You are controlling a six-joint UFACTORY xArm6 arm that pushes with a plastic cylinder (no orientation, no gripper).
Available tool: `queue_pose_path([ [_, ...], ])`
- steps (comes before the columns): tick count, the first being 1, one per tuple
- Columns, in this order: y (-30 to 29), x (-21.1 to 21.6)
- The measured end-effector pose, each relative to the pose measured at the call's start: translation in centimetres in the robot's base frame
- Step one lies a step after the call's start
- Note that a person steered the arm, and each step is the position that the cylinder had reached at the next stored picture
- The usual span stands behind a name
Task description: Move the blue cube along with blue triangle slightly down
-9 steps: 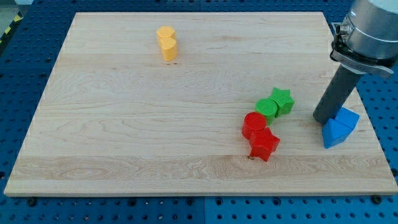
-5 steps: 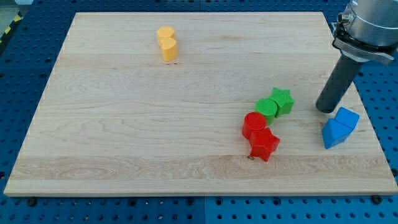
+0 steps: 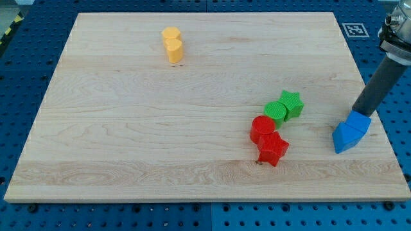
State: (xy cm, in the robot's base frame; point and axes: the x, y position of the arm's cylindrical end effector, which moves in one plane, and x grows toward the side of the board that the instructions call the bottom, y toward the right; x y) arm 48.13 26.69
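Note:
The blue cube (image 3: 358, 123) and the blue triangle (image 3: 345, 137) sit touching each other near the board's right edge, the triangle at the lower left of the cube. My tip (image 3: 359, 111) rests just above the blue cube, at its upper edge, with the rod leaning up to the view's right.
A green cylinder (image 3: 275, 111) and a green star (image 3: 291, 103) sit left of the blue pair. A red cylinder (image 3: 262, 128) and a red star (image 3: 273, 149) lie below them. Two yellow blocks (image 3: 172, 44) stand at the upper left. The wooden board's right edge (image 3: 379, 128) is close to the blue blocks.
My tip has moved away from the blue blocks' left side and then to the right, ending just above the blue cube. The blocks have not visibly moved.

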Motion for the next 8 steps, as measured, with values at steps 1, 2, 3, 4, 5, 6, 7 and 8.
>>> queue_pose_path([
  [1, 0.0, 0.8],
  [2, 0.0, 1.7],
  [3, 0.0, 2.8],
  [4, 0.0, 3.3],
  [5, -0.5, 3.3],
  [6, -1.3, 3.3],
  [7, -1.4, 3.3],
  [8, -1.4, 3.5],
])
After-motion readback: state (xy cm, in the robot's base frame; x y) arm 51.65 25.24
